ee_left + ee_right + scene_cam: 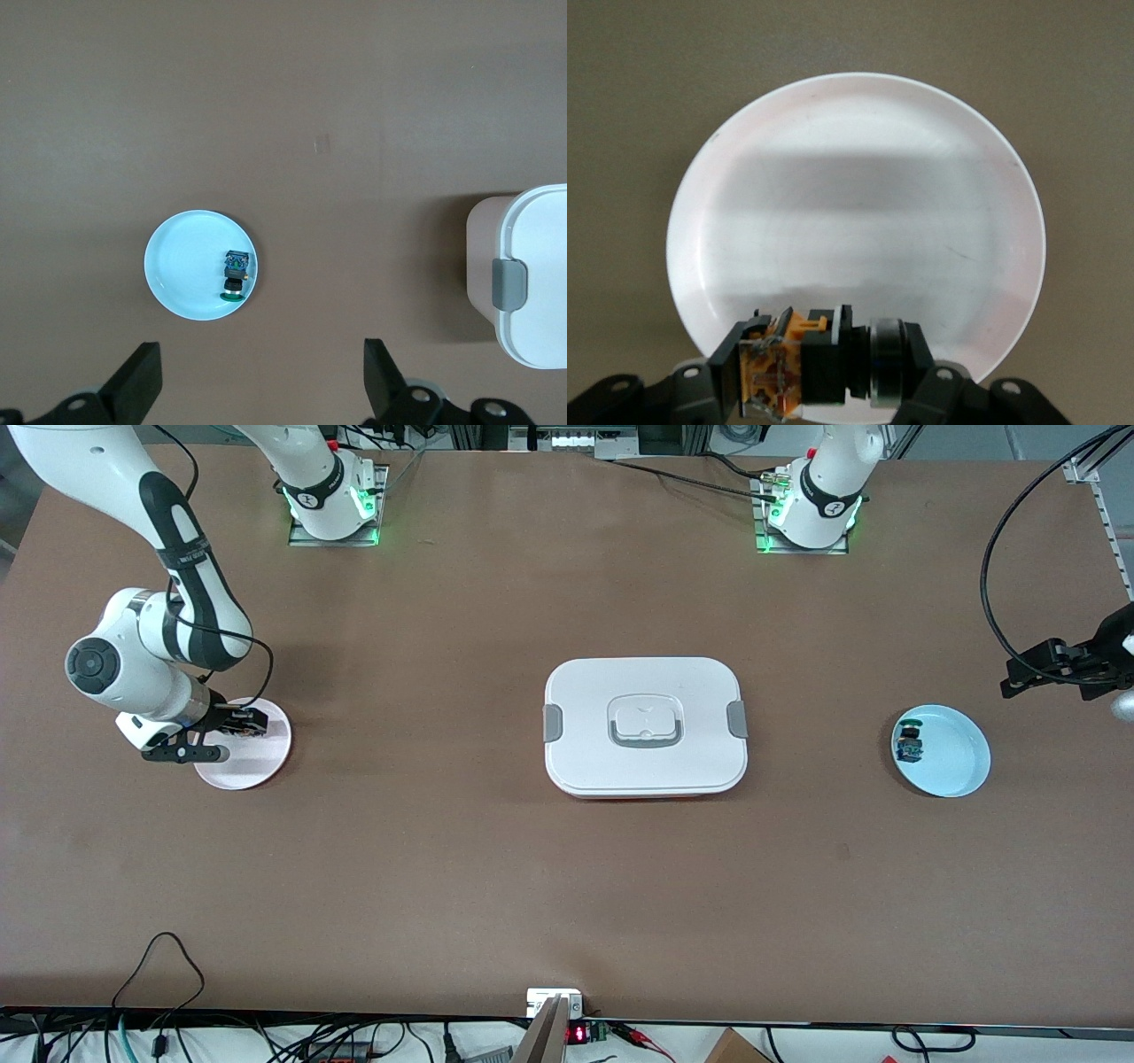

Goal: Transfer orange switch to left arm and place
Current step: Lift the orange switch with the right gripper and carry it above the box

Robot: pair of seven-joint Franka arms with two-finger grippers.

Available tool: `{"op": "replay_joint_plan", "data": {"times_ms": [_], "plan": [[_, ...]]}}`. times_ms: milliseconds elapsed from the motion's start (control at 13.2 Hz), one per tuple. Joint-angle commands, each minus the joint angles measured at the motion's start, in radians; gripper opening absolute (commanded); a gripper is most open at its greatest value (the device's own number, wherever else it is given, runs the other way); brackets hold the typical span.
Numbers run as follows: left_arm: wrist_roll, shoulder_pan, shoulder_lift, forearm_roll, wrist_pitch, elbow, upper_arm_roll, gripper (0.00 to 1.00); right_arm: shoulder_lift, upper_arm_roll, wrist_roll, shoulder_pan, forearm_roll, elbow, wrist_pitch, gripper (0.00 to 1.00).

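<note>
My right gripper (241,723) is shut on the orange switch (799,365), a black cylindrical part with an orange block. It holds the switch low over a white plate (257,769) at the right arm's end of the table; the plate also shows in the right wrist view (859,195). Whether the switch touches the plate I cannot tell. My left gripper (1015,673) is open and empty, up over bare table beside a light blue plate (957,762); its fingers (142,381) stand wide apart. The white lidded box (646,726) sits mid-table between the two plates, and one end of it shows in the left wrist view (536,283).
The light blue plate (182,270) holds a small part with a blue body and green cap (909,745), also seen in the left wrist view (236,274). Black cables hang near the left arm's end. Brown tabletop lies open nearer the front camera than the box.
</note>
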State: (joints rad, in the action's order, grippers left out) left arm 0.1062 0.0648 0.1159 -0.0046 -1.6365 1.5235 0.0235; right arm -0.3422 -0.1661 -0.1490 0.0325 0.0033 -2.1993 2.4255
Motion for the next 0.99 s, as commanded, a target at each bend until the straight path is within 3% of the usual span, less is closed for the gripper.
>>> {"op": "replay_joint_plan", "data": {"times_ms": [0,608,760,912], "plan": [[-0.007,0.0,0.011,0.029,0.021,-0.029,-0.005,1.0,0.061,0.003,-0.015,0.023,0.001,0.044,-0.13,0.0],[-0.007,0.0,0.011,0.029,0.021,-0.029,-0.005,1.0,0.172,0.019,-0.076,0.092,0.015,0.254,-0.402,0.0],[-0.005,0.0,0.011,0.029,0.021,-0.029,-0.005,1.0,0.198,0.046,-0.077,0.112,0.03,0.294,-0.437,0.0],[-0.008,-0.003,0.011,0.029,0.021,-0.029,-0.005,1.0,0.204,0.095,-0.078,0.113,0.102,0.375,-0.527,0.0]]}}
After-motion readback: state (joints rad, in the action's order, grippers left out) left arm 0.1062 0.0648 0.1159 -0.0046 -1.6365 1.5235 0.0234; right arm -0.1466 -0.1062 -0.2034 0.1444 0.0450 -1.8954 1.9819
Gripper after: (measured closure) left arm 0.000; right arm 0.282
